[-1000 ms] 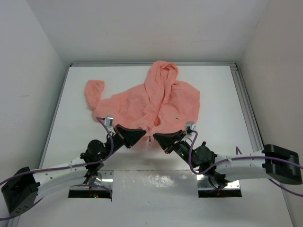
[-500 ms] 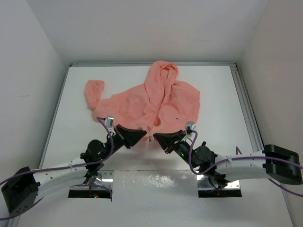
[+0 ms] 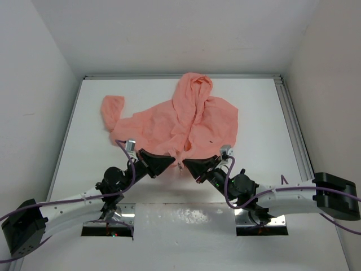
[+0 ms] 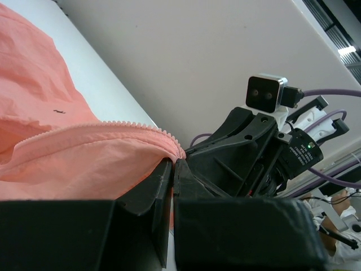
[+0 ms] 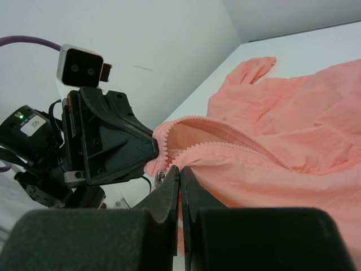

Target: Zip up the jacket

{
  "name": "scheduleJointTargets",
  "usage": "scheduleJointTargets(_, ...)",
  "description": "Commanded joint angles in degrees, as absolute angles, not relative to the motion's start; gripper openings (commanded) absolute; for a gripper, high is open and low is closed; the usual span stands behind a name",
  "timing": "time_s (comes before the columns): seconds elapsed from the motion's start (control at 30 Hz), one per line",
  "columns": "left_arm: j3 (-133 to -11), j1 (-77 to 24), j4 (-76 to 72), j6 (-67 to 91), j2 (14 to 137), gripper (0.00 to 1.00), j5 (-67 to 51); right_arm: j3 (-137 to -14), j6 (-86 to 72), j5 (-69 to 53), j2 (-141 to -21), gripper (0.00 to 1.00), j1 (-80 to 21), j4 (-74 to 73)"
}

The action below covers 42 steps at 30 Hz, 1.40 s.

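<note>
Left gripper and right gripper are each clenched on the bottom hem of the jacket, either side of its open zipper. The jacket lies spread on the table, hood toward 12 o'clock, one sleeve toward 10 o'clock.

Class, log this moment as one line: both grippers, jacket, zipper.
left gripper: shut on jacket hem | right gripper: shut on jacket hem | zipper: open
</note>
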State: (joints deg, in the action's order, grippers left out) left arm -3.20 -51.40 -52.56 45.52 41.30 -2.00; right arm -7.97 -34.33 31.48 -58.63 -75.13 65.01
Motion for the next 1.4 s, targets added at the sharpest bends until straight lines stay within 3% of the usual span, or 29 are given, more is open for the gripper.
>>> scheduleJointTargets(0.0, 0.00, -51.86, -55.90, 46.05, 41.40, 0.00, -3.43, -11.07, -33.05, 31.90, -58.71, 0.00, -75.32, 67.59)
scheduleJointTargets(0.53, -0.44, -51.86, -50.18, 45.52, 39.38, 0.00, -4.31, -14.50, -29.53, 34.37, -62.22, 0.00, -75.32, 64.51)
scheduleJointTargets(1.0, -1.14, -51.86, -48.70, 58.80, 36.65, 0.00, -3.96, -8.53, -25.67, 30.67, -62.32, 0.00, -75.32, 81.56)
scheduleJointTargets(1.37, -5.18, -52.38, -49.48, 65.83, 44.82, 0.00, -8.62, -9.67, -18.99, 25.67, -61.70, 0.00, -75.32, 86.22)
